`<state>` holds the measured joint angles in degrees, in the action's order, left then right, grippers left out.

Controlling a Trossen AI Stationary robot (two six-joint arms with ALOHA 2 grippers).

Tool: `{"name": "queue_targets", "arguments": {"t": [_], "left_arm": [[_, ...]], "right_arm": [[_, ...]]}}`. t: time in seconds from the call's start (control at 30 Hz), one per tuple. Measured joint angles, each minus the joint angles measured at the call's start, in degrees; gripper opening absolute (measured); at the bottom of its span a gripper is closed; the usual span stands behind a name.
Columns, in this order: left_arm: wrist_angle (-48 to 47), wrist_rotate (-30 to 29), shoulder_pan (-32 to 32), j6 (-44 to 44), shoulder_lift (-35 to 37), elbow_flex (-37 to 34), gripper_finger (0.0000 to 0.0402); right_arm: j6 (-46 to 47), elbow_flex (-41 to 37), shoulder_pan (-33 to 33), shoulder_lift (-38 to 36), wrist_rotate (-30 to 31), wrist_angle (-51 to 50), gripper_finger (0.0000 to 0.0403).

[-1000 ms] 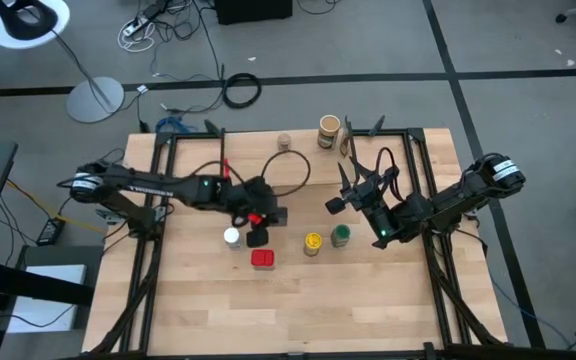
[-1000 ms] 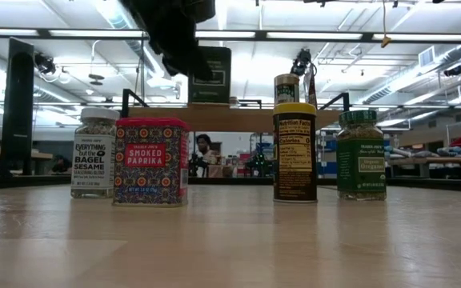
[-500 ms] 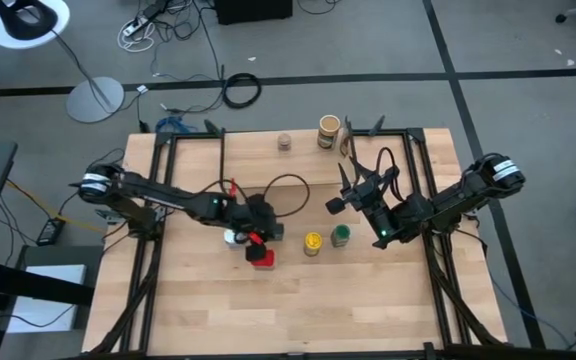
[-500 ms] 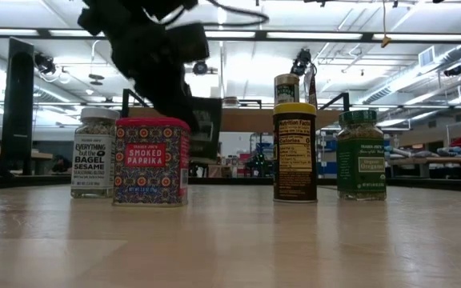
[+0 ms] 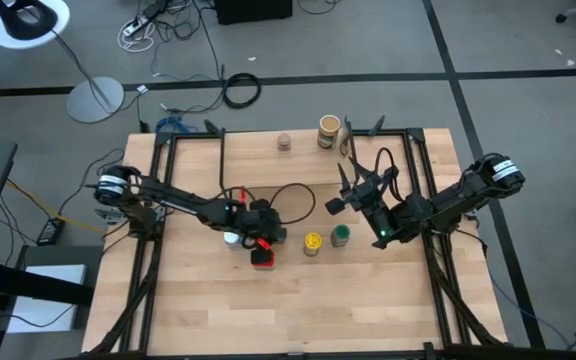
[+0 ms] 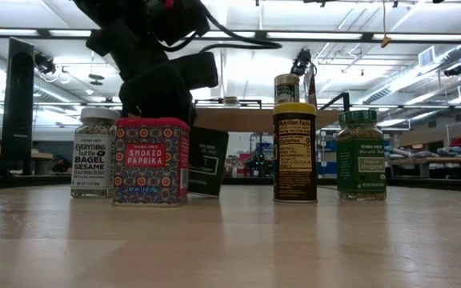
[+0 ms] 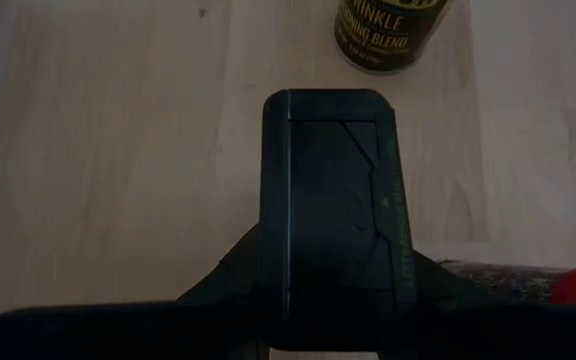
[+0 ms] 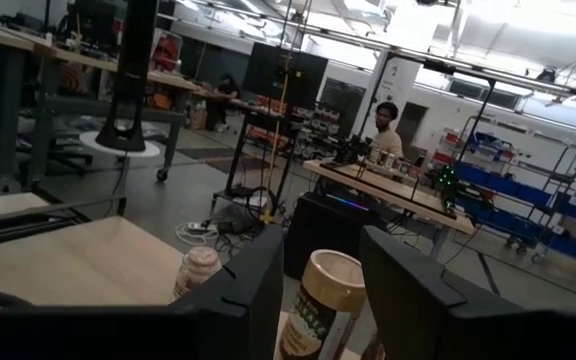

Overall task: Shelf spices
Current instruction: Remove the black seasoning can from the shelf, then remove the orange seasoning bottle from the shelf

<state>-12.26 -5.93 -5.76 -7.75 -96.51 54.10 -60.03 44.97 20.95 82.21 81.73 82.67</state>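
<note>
Item: dark tin [image 7: 333,215]; rigid metal, light, smooth-sided, prob. slippery; we judge flat sides best to grip. Pinched in left gripper [image 5: 259,234], low at table [image 5: 298,310], behind red tin [image 6: 150,162]. Right gripper [image 5: 343,196] spread, empty, waiting.

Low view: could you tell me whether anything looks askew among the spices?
Only the dark tin, gripped by the left gripper behind the red paprika tin, seems to lean slightly; the other jars stand upright, nothing spilled.
</note>
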Motion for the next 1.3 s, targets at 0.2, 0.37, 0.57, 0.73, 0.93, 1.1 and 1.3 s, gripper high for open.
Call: {"name": "queue_targets", "arguments": {"t": [0.2, 0.37, 0.57, 0.73, 0.93, 1.1, 1.3], "left_arm": [[0.1, -1.8, 0.0, -0.5, -0.1, 0.0, 0.0163], [-0.2, -5.4, 0.2, -1.9, 0.1, 0.7, 0.0205], [-0.6, -5.4, 0.2, -1.7, 0.2, 3.5, 0.0216], [-5.1, -5.4, 0.1, -1.6, 0.2, 8.6, 0.0218], [-13.0, -6.3, 0.1, 3.6, 0.2, 17.5, 0.0218], [-21.4, -16.5, 0.6, 11.7, 0.3, 25.2, 0.0218], [-25.3, -28.0, 4.6, 18.6, 0.3, 31.5, 0.0219]], "right_arm": [[0.3, 0.0, 0.0, 0.0, 0.0, -0.1, 0.0134], [0.3, 0.0, 0.0, 0.0, -0.3, -0.1, 0.0133], [0.3, 0.0, 0.0, 0.0, -0.3, -0.1, 0.0133], [0.3, 0.0, 0.0, 0.0, -0.3, -0.2, 0.0133], [0.3, 0.0, 0.0, 0.0, -0.3, -0.3, 0.0134], [0.3, 0.0, 0.0, 0.0, -0.3, -0.3, 0.0134], [-0.2, 0.0, 0.6, 0.0, -0.8, -0.3, 0.0134]]}}
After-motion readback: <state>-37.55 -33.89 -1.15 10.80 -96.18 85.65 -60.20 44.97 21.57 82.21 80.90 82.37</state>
